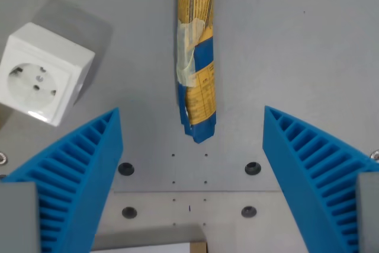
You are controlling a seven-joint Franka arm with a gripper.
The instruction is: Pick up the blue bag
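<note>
Blue bag (196, 57) ungrasped, lying at 12 o'clock on the surface (296, 39).
Fingers (89, 164) spread wide, empty; descent, closing and lift all remain.

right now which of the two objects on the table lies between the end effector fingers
The blue bag, long and lying centred between the open fingers; the white socket cube sits off to the wrist view's left.

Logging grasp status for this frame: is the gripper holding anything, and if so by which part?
Nothing is held. The gripper is open, its fingers wide apart, with the blue bag lying untouched on the table between them.
</note>
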